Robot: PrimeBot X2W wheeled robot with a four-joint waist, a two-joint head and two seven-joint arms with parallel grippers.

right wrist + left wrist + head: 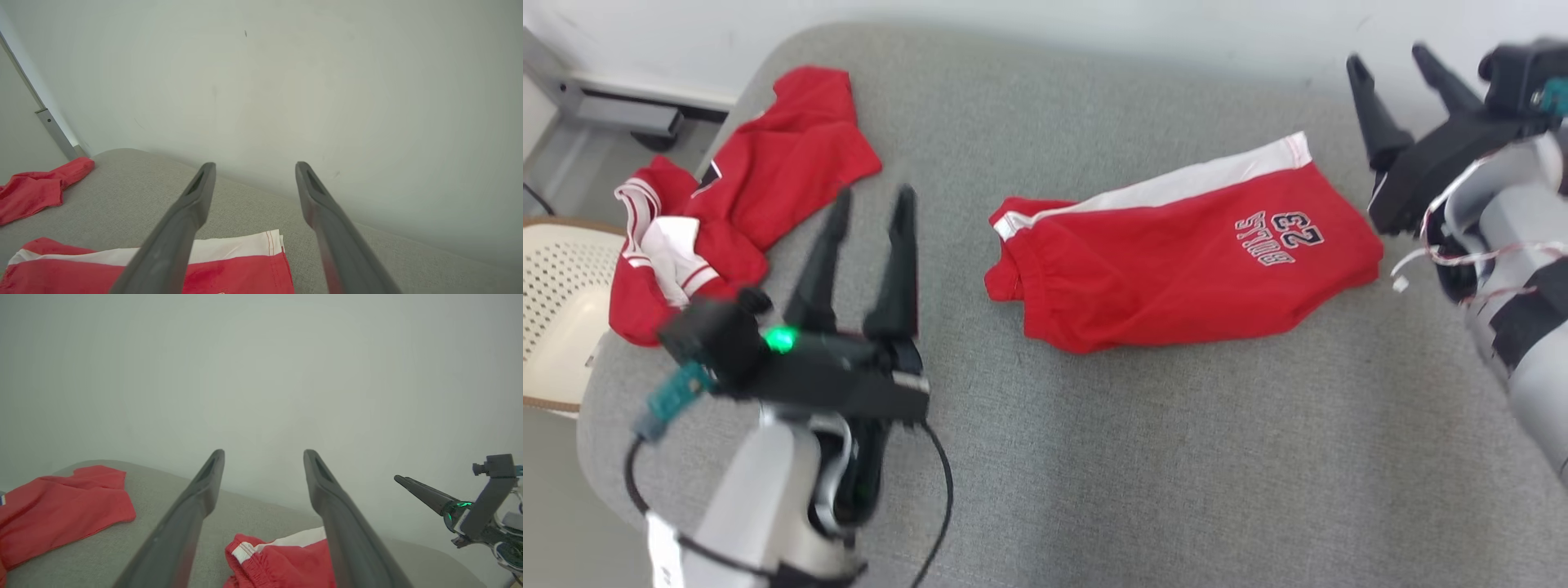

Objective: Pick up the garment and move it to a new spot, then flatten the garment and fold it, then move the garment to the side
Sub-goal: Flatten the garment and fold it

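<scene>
Red shorts [1176, 269] flat on grey cushion [1094, 457].
Left gripper [874, 192], right gripper [1387, 53]: fingers apart, empty, shorts between them; red jersey [768, 163] left of left fingers.

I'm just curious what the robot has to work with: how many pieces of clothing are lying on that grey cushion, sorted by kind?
Red shorts: 1
Red top: 1
Total: 2

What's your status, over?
Left tool open, empty. Right tool open, empty. Shorts flat on cushion, untouched. Jersey bunched far left, clear of shorts.
</scene>
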